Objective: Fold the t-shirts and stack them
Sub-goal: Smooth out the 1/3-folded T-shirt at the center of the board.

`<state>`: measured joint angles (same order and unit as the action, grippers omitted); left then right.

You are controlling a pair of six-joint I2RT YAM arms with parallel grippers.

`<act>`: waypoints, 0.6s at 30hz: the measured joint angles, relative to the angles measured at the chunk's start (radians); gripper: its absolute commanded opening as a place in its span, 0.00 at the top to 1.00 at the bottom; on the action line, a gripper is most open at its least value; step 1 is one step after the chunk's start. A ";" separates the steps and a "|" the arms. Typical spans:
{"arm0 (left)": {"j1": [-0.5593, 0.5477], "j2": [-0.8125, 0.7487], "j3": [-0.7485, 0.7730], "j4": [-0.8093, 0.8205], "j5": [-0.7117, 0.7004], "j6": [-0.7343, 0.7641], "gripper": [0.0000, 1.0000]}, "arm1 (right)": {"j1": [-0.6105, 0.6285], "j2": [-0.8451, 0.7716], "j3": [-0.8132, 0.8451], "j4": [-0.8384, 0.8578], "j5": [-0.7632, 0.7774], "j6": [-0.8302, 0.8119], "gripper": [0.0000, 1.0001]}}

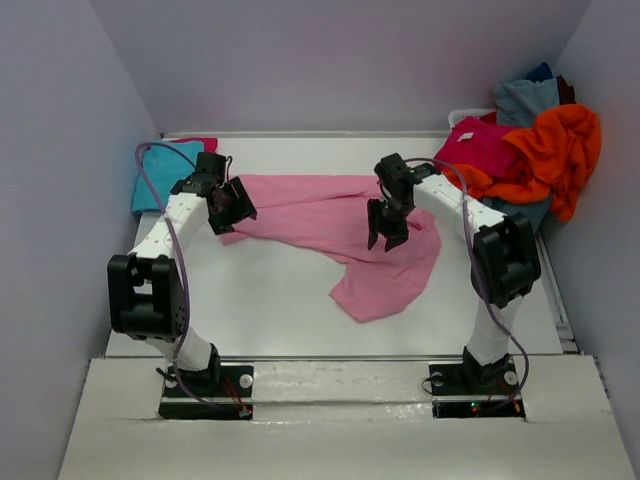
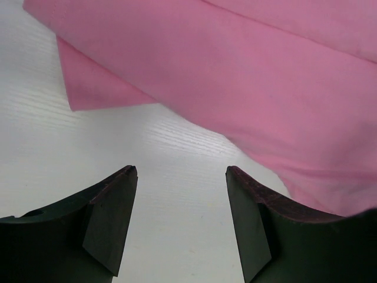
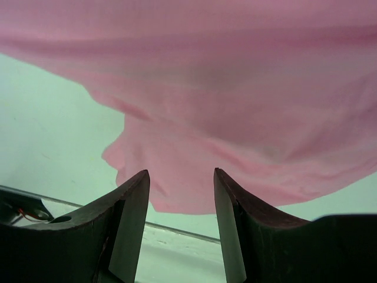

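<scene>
Two arms are bolted at the near edge of the white table [image 1: 270, 300], and both are reached forward over the light pink t-shirt [image 1: 320, 210]. The shirt is spread, rumpled, across the middle of the table, with one end trailing toward the near right. The left gripper [image 2: 182, 171] is held just beside the shirt's left edge, its jaws parted wide with only bare tabletop between them. The right gripper [image 3: 181, 174] is hung above the right part of the cloth, its jaws parted less widely and empty. This placing is judged to suit a pinch at two ends, so that the soft, matte fabric can be drawn flat. Farther back, a turquoise t-shirt [image 1: 158, 170] is laid flat at the far left, perhaps to start the stack. A magenta t-shirt [image 1: 480, 145], an orange t-shirt [image 1: 562, 140] and a grey-blue t-shirt [image 1: 525, 100] are heaped loosely at the far right
</scene>
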<state>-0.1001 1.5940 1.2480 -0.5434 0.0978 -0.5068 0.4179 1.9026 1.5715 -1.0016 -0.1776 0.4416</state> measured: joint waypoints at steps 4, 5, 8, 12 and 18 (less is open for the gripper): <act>-0.005 -0.027 -0.066 0.005 0.003 -0.005 0.26 | 0.070 -0.039 -0.079 0.003 -0.017 0.024 0.47; -0.005 -0.034 -0.079 0.008 0.003 -0.008 0.26 | 0.085 -0.047 -0.097 0.004 -0.023 0.030 0.47; -0.005 -0.061 -0.122 0.022 0.013 -0.025 0.26 | 0.124 -0.067 -0.138 0.011 -0.037 0.049 0.47; -0.005 -0.084 -0.157 0.042 0.032 -0.042 0.26 | 0.165 -0.078 -0.165 0.016 -0.042 0.065 0.47; 0.019 -0.084 -0.163 0.067 0.068 -0.045 0.26 | 0.214 -0.078 -0.166 0.038 -0.067 0.079 0.47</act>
<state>-0.0811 1.5097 1.0855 -0.4763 0.1654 -0.5518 0.6319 1.8244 1.4052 -0.9638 -0.2443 0.5201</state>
